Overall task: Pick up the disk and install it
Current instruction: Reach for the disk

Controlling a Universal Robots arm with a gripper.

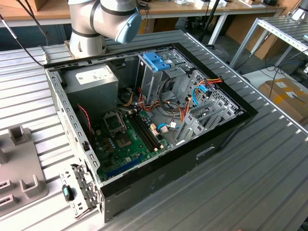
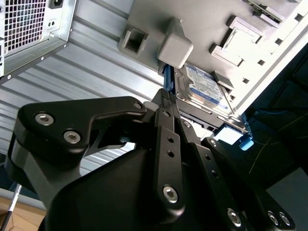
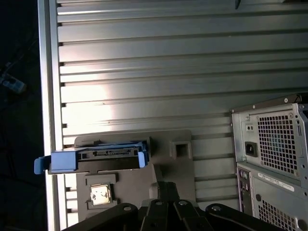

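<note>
Closest to the wrist cameras, the jaws hang just beside the disk [image 2: 204,86]. I cannot tell whether they are spread, pressed together or touching its light-blue rail [image 2: 167,82]. The disk is not yet lifted. It stands on edge with its label showing in a grey holder [image 2: 202,21], and in the first wrist view one end of the rail juts past the holder's edge. The holder probably keeps the disk in a fixed pose with its sides free to grip. The holder rests on the ribbed worktop [image 3: 144,72], near the rear of the case [image 3: 272,144]. Farther off, at mid-frame in the exterior view, the case lies on its side with the cover off. This is likely so that the cage [image 1: 147,79], at upper centre under its blue latch [image 1: 156,60], can be reached from above. The arm [image 1: 106,19] stands behind the case at the top of that frame
</note>
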